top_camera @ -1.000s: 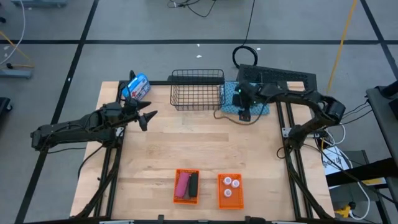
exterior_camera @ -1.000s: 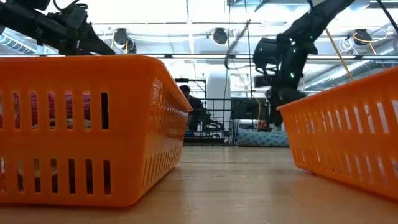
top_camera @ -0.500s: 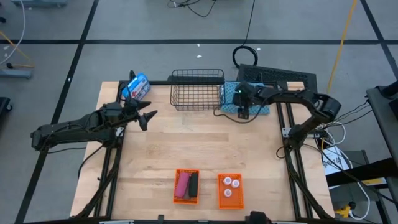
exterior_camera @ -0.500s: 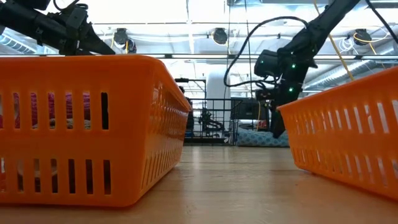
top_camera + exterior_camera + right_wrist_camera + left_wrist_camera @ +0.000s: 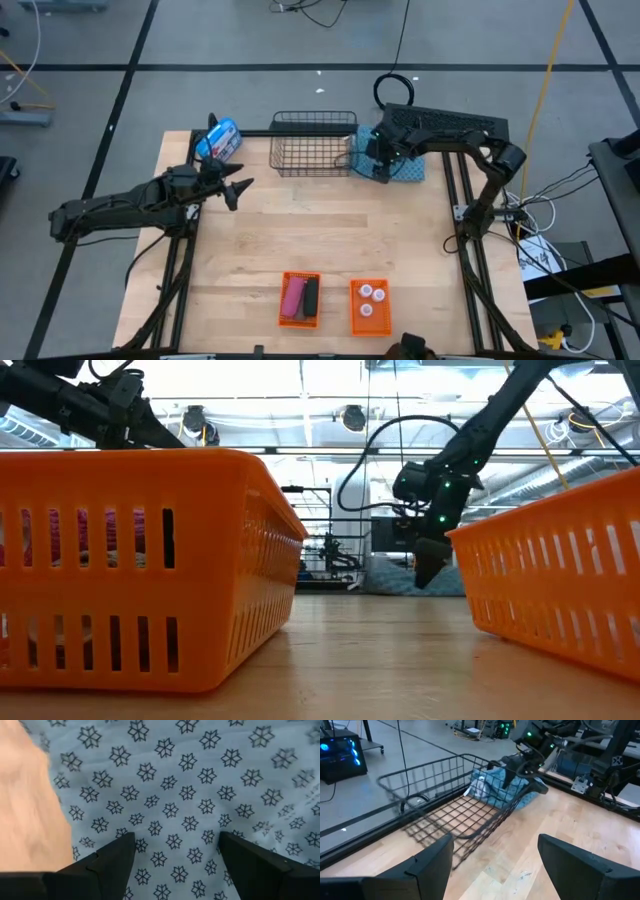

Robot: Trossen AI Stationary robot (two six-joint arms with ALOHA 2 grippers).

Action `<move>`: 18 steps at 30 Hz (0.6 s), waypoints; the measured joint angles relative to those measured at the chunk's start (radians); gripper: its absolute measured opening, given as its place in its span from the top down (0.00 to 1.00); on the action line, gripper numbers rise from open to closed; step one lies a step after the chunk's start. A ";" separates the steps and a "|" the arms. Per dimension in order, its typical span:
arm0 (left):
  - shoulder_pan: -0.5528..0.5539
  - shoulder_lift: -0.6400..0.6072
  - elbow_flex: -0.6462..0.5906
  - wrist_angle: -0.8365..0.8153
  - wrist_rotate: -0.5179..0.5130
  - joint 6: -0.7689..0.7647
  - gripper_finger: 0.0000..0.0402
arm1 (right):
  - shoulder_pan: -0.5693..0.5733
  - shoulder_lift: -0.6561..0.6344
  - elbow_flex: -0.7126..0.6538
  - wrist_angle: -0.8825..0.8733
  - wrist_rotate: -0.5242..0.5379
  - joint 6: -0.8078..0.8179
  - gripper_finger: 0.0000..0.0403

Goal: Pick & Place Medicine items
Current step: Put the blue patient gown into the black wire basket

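Three white bottles [image 5: 370,298] sit in the right orange basket [image 5: 354,310]. The pink piece [image 5: 293,298] and the black piece [image 5: 311,294] lie in the left orange basket [image 5: 284,300]; I cannot make out a brown piece. My right gripper [image 5: 380,163] [image 5: 175,857] is open and points down, close over the blue patterned cloth [image 5: 402,168] [image 5: 190,780] beside the wire basket [image 5: 316,143]. My left gripper [image 5: 240,187] [image 5: 495,865] is open and waits in the air near the table's left edge, facing the wire basket [image 5: 445,800]. My right gripper stands over the blue patterned cloth from above, one open finger [image 5: 107,862] on each side of a flat stretch of it. I cannot tell whether the fingertips touch the cloth.
A blue-and-white package [image 5: 220,140] lies at the far left corner, behind my left gripper. In the low view the two orange baskets [image 5: 150,560] [image 5: 560,580] fill the foreground. Bare wood [image 5: 320,230] lies between the arms and the orange baskets.
My right gripper has moved along the cloth toward the table's far-left, closer to the wire basket, and has come lower. Its arm has turned only a little.
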 joint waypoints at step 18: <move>0.000 0.078 0.000 0.012 0.000 -0.018 0.25 | -0.020 0.042 0.002 -0.052 -0.030 0.020 0.72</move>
